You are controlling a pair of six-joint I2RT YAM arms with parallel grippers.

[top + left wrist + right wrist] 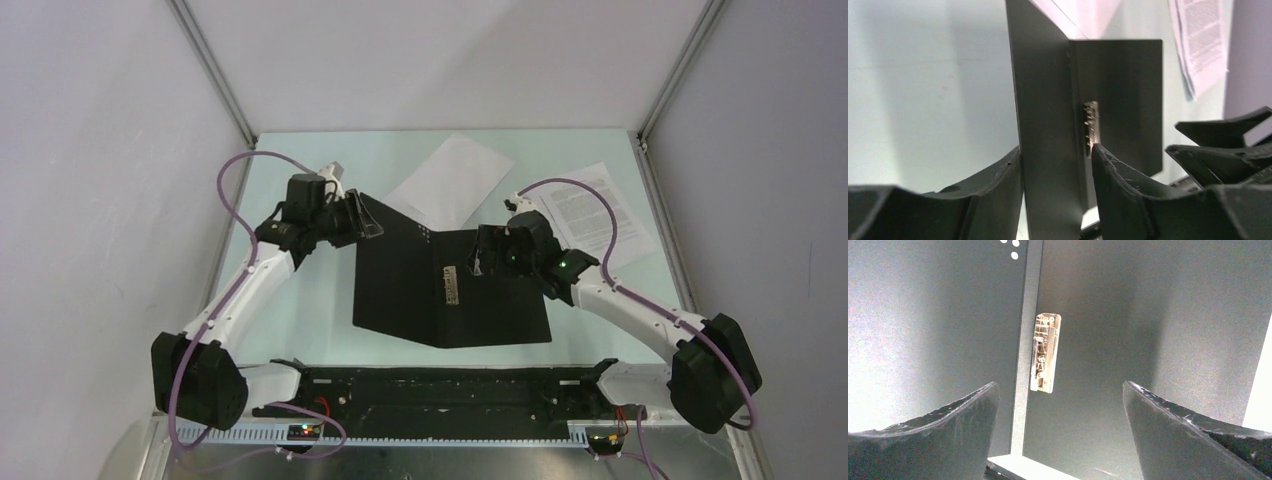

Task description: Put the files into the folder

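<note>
Top external: pale green table (305,310), grey walls (90,150), open black folder (400,285)

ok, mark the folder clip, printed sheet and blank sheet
folder clip (1044,352), right wrist view, middle of the metal bar
printed sheet (585,215), top external view, middle of the text
blank sheet (450,180), top external view, its middle
</note>
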